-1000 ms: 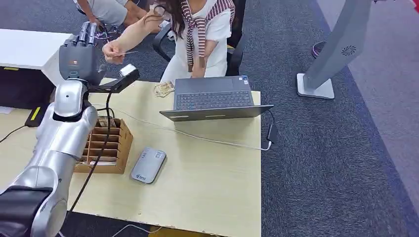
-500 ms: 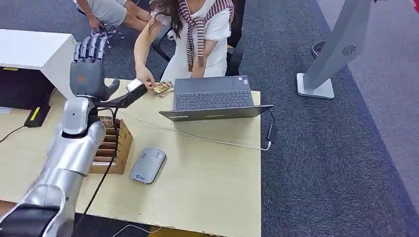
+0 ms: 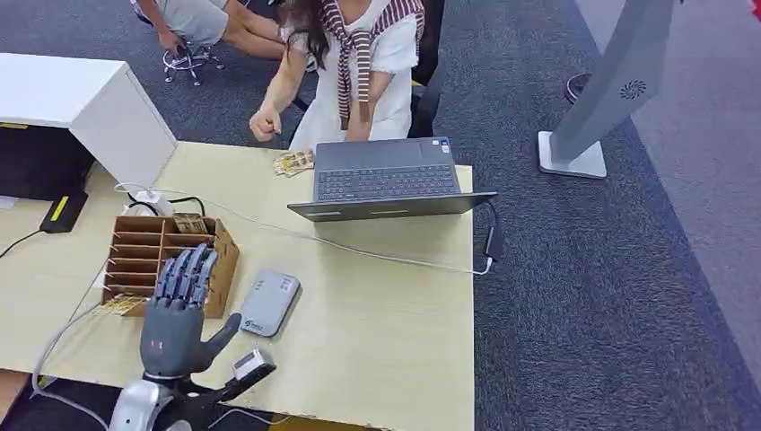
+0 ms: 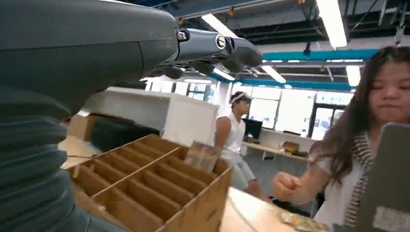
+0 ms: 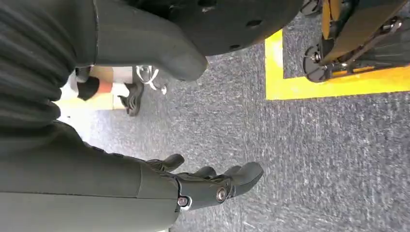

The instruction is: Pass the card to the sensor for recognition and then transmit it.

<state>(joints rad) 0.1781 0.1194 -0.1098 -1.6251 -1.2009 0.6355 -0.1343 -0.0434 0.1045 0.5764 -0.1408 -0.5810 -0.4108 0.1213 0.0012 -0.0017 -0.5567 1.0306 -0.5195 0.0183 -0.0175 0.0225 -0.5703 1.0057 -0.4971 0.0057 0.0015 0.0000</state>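
Both hands hold nothing. Left hand [image 3: 175, 323] is raised above the near edge of the tabletop [image 3: 377, 332], palm away from the camera, fingers straight and close together, thumb out to the side. Just ahead of its fingertips stands the wooden slotted box [image 3: 170, 260], and beside the thumb lies the grey sensor [image 3: 269, 301]. Farther off sits an open laptop [image 3: 386, 180], with a small pile of cards [image 3: 294, 162] at its corner, well apart from the hand. Behind it a seated person's fist [image 3: 265, 124] hovers closed. Right hand [image 5: 212, 186] hangs over grey carpet [image 5: 314, 159], fingers loosely curved and apart.
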